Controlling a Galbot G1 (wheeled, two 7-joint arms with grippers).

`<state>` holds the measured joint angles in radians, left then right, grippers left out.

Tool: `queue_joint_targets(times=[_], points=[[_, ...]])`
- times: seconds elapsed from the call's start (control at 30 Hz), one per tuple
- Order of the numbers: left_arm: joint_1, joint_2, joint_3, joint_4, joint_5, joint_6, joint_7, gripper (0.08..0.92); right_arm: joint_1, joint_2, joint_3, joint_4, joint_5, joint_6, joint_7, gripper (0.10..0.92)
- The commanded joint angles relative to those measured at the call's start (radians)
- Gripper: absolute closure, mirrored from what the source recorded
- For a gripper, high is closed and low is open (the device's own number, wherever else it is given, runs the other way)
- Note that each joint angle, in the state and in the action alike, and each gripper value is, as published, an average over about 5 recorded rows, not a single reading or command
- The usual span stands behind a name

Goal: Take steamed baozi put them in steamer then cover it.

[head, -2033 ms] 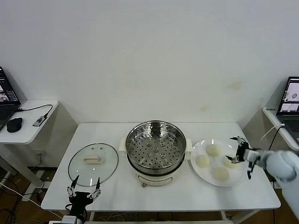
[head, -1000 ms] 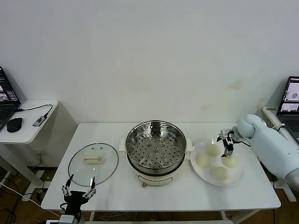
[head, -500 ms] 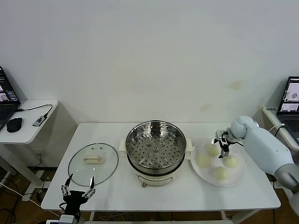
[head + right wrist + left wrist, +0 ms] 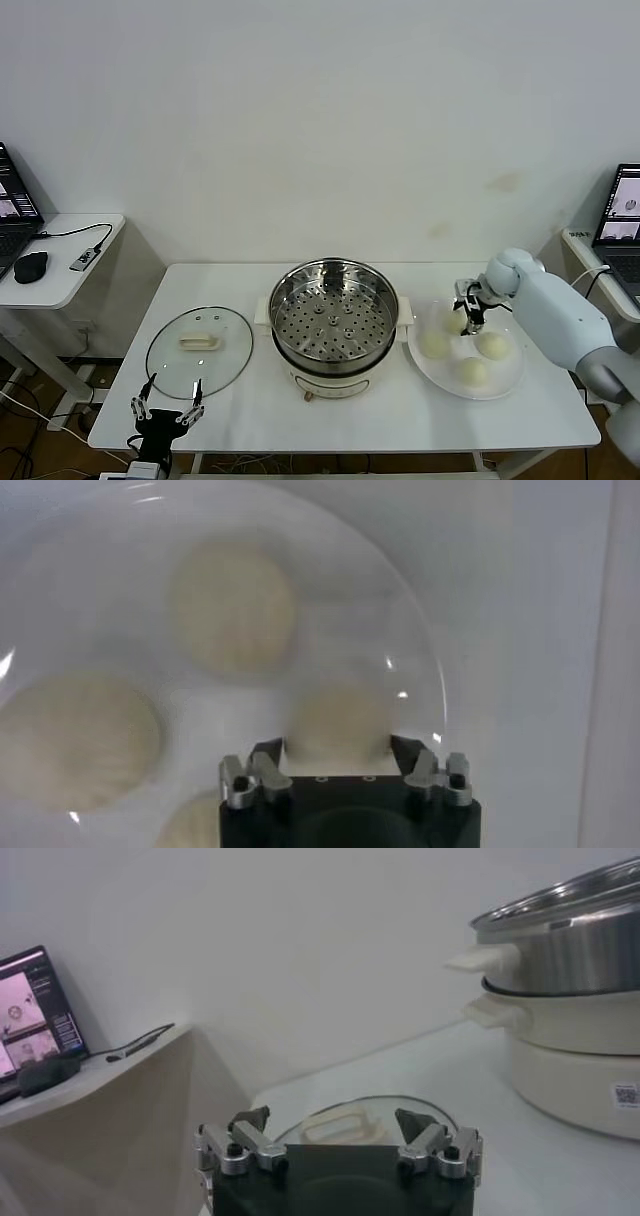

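Four steamed baozi (image 4: 437, 343) on a white plate (image 4: 507, 379), at 3 o'clock from the steamer (image 4: 333, 325) and just beside its right handle: one at the plate's 12 o'clock, largely hidden in the head view behind the right gripper (image 4: 469, 316), the others at about 9, 3 and 6 o'clock. Smooth, pale, domed skins; judged soft, light and easily dented, perhaps a little tacky, so best taken low across the widest part of the dome with a gentle squeeze, never pinched at the crown. In the right wrist view, the targeted bun (image 4: 337, 720) lying right between the spread fingertips (image 4: 265, 761), fingers apart and flanking it, not yet pressing so far as can be told. Risks as judged: squashing under too firm a grip, a roll off the plate if nudged sideways, or a bump against the neighbouring bun at 9 o'clock. Steamer open, shiny steel wall around an empty perforated tray (image 4: 331, 322), cream base beneath, at the centre of the white table (image 4: 380, 418). Glass lid (image 4: 199, 350) flat on the table at the steamer's 9 o'clock, handle up. Left gripper (image 4: 167, 412) parked at the table's near edge, at the lid's 6 o'clock, fingers spread, holding nothing.
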<state>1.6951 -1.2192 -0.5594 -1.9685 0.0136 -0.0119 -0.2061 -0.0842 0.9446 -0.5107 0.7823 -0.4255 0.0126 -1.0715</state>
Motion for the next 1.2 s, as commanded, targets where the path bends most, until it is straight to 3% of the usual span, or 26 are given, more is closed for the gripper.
queue_joint_targets(times=[0.03, 0.33, 0.6, 0.9, 1.2], points=[[0.001, 0.001, 0.0, -0.001, 0.001, 0.0, 0.0, 0.177, 0.017, -0.012, -0.022, 0.023, 0.026, -0.004, -0.005, 0.407], [0.0, 0.002, 0.0, -0.003, -0.001, 0.0, 0.0, 0.177, 0.16, -0.141, -0.149, 0.213, 0.197, -0.051, -0.04, 0.439], [0.002, 0.008, 0.004, -0.002, -0.011, -0.002, -0.007, 0.177, 0.458, -0.283, -0.372, 0.472, 0.461, -0.095, -0.063, 0.437], [-0.001, 0.016, 0.008, -0.004, -0.028, -0.006, -0.012, 0.177, 0.711, -0.131, -0.578, 0.484, 0.647, -0.058, -0.023, 0.431], [-0.004, 0.013, 0.0, -0.005, -0.032, -0.004, -0.015, 0.177, 0.707, 0.084, -0.661, 0.477, 0.649, 0.028, 0.027, 0.431]])
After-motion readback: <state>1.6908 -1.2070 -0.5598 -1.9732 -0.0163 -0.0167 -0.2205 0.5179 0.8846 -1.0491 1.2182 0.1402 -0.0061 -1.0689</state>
